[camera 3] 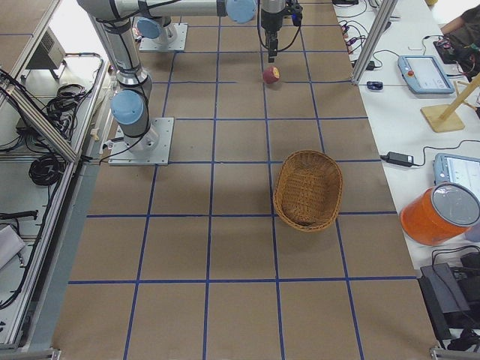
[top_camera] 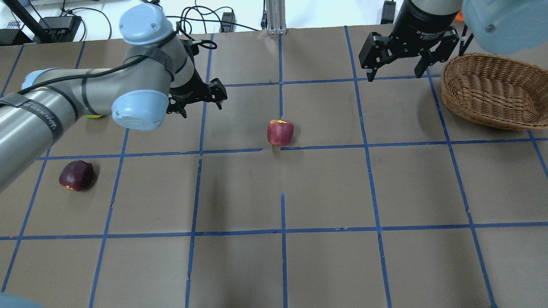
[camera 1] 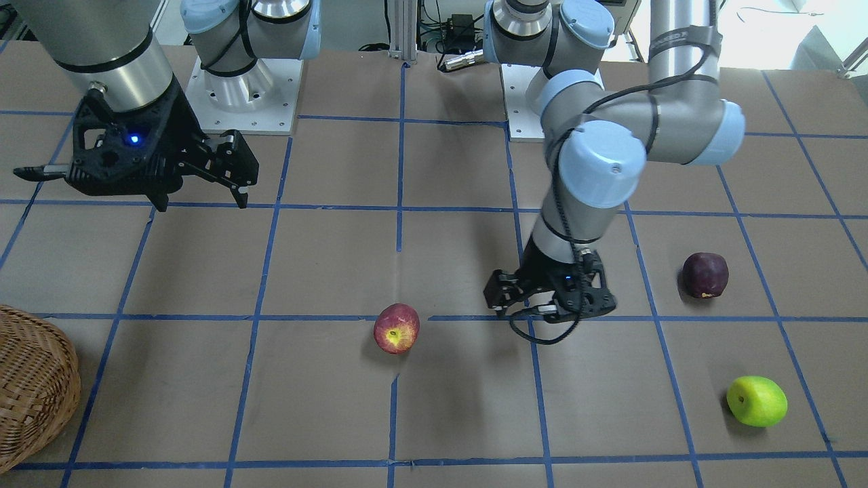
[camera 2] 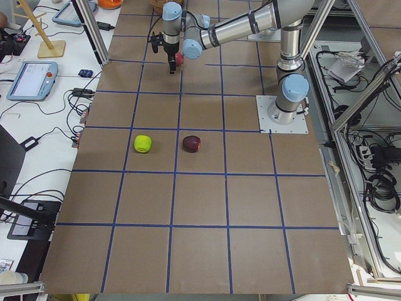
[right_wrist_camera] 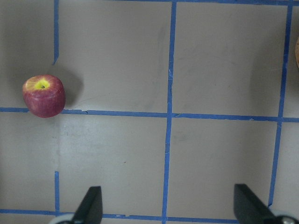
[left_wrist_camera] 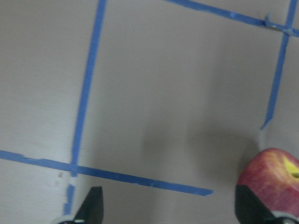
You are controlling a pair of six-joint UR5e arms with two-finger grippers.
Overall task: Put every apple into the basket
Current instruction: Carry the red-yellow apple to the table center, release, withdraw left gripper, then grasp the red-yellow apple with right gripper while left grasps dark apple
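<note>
The red apple (camera 1: 396, 328) with a yellow stem patch lies near the table's middle (top_camera: 280, 132). My left gripper (top_camera: 202, 108) hovers just beside it, open and empty. In the left wrist view the apple (left_wrist_camera: 273, 179) sits by the right fingertip, outside the jaws. The dark purple apple (camera 1: 704, 274) and the lime green apple (camera 1: 756, 401) lie on my left side, apart from each other. The wicker basket (top_camera: 488, 92) stands at my far right, with no apple visible in it. My right gripper (top_camera: 393, 75) hangs open and empty above the table next to the basket.
Both arm bases (camera 1: 241, 88) stand at the table's robot side. The table (top_camera: 325, 192) is brown with a blue tape grid. A side bench holds tablets (camera 3: 424, 73) and an orange container (camera 3: 442, 214) beyond the basket's edge.
</note>
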